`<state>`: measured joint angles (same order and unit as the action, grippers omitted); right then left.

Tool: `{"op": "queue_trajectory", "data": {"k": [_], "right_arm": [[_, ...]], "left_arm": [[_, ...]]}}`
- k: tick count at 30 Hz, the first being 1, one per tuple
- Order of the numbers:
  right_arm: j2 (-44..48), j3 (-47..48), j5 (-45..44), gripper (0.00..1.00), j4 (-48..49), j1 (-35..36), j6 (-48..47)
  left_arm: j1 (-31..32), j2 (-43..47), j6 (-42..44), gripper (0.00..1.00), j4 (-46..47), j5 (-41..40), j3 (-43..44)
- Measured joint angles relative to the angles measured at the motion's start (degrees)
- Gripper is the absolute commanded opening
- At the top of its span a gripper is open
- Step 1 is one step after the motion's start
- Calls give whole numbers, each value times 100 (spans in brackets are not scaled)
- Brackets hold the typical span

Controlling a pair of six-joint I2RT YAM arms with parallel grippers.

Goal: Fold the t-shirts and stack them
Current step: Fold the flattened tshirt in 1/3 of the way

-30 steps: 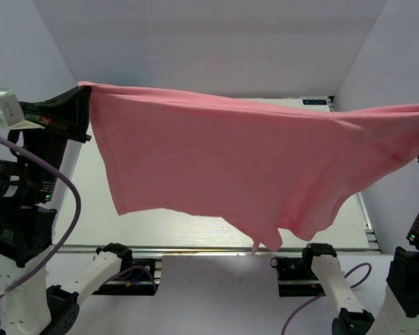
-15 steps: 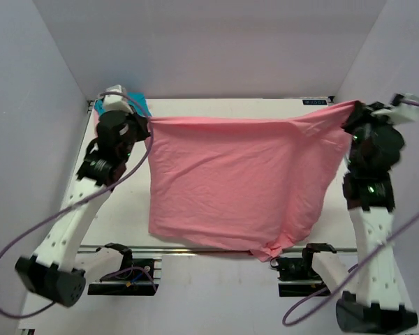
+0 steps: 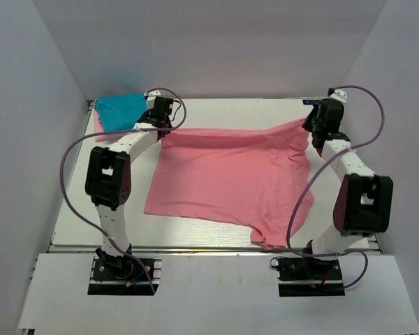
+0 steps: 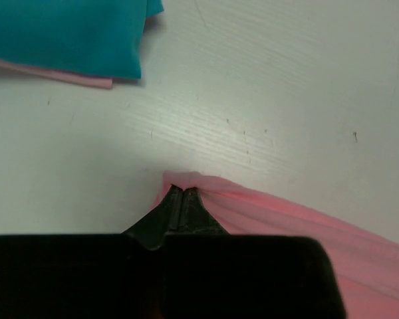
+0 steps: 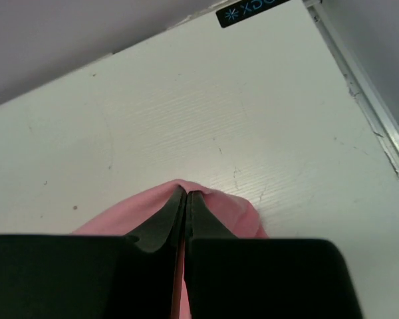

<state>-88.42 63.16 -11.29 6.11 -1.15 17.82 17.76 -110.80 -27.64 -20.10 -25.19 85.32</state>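
The salmon-pink t-shirt (image 3: 227,174) lies spread over the middle of the table, its far edge stretched between both grippers. My left gripper (image 3: 163,128) is shut on its far left corner (image 4: 206,189), low over the table. My right gripper (image 3: 311,124) is shut on its far right corner (image 5: 239,212). The teal-blue t-shirt (image 3: 120,109) lies folded at the far left corner and shows in the left wrist view (image 4: 66,33). A pale pink t-shirt edge (image 4: 60,74) peeks out from under it.
White walls enclose the table on three sides. A metal rail (image 3: 216,248) runs along the near edge and another along the right side (image 5: 366,93). A dark label (image 5: 249,10) sits at the far edge. Both arm bases (image 3: 122,269) stand at the near edge.
Both grippers have moved from high near the camera to the far side and down, carrying the salmon-pink shirt. It hung in the air and now lies on the table.
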Motion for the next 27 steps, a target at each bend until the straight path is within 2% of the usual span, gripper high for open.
{"op": "queue_trajectory", "data": {"k": [5,12,22,27], "right_arm": [[-1270,1054,101,0,11,-2,-26],[-2459,2114,129,0,-151,-2,-24],[-2826,2562,299,0,-474,-26,-31],[-2806,2708,365,0,-1075,-33,13]], "left_arm": [[-160,-997,68,0,-2,-31,1220],[-415,-2186,260,0,48,260,2715],[-592,-2743,457,0,131,955,2811],[-601,-2708,601,0,212,1005,2778]]}}
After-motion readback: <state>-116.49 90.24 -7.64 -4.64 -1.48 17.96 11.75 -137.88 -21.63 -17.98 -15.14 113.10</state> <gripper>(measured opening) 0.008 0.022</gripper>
